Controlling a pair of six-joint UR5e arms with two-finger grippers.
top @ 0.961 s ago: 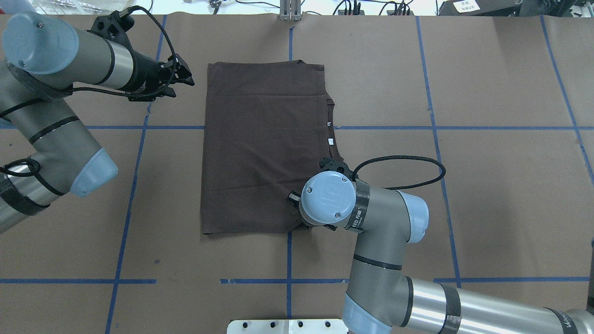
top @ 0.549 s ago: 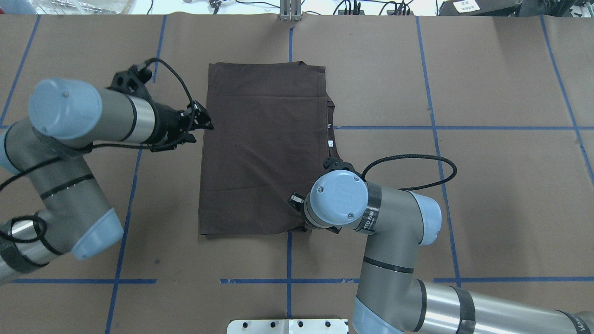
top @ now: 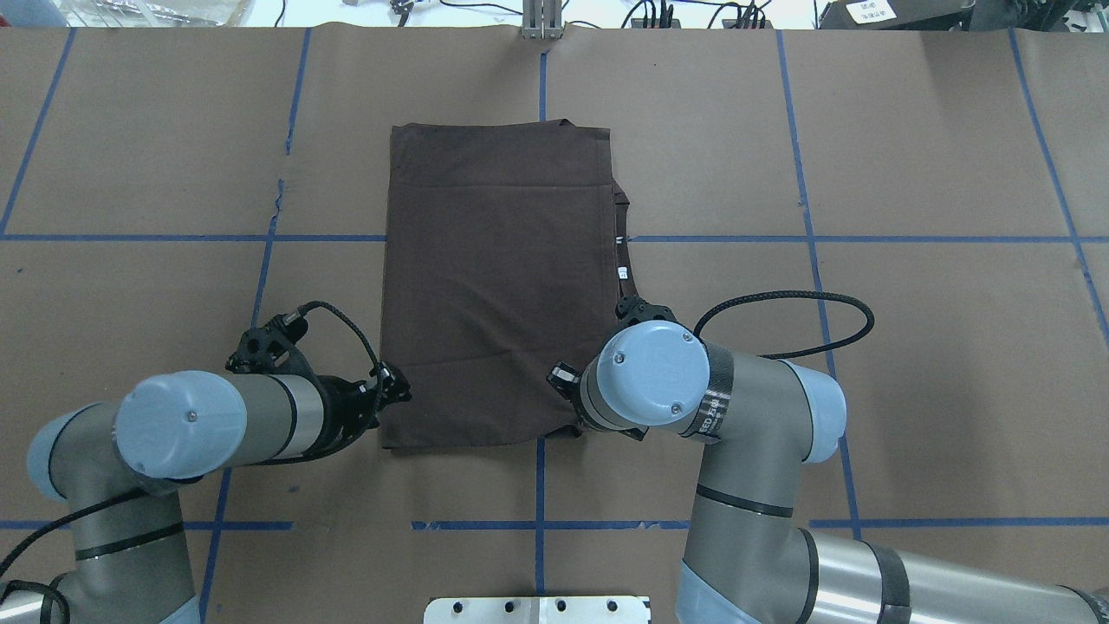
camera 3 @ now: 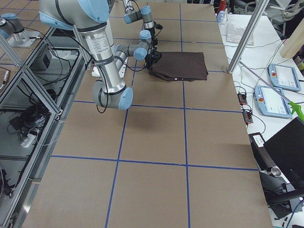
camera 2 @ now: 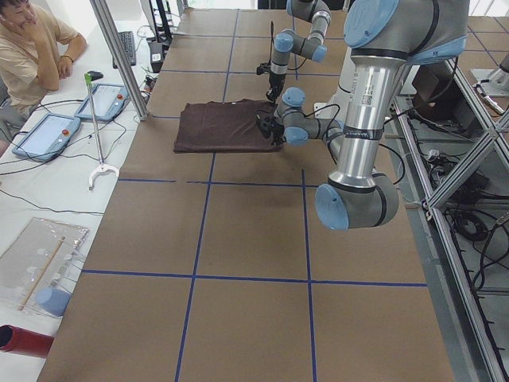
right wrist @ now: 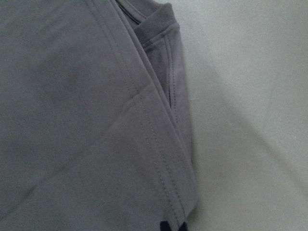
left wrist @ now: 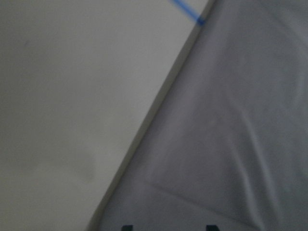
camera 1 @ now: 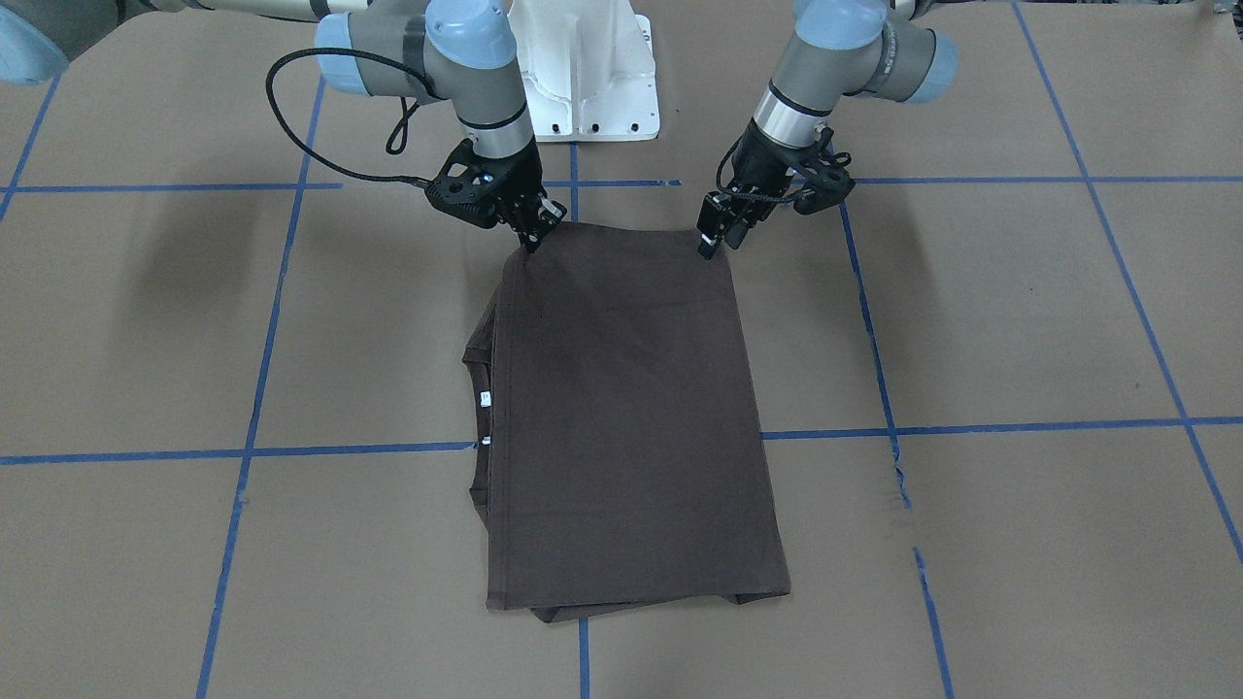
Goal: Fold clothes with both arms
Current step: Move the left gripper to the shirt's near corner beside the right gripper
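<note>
Shirt [top: 494,286]: folded flat, middle of the table [top: 936,373].
Left gripper [camera 1: 712,243]: fingers spread at its corner.
Right gripper [camera 1: 533,236]: pinching the neighbouring corner.

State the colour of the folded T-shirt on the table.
The T-shirt is plain dark brown; the overhead view shows it best.

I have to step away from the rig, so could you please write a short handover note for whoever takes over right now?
Left gripper: open at the T-shirt's near left corner, not gripping yet.
Right gripper: apparently shut on the near right corner.
Done: T-shirt lies on the table, folded into a long rectangle.
Left: close the left gripper, then probably fold the near edge away from the robot.
</note>
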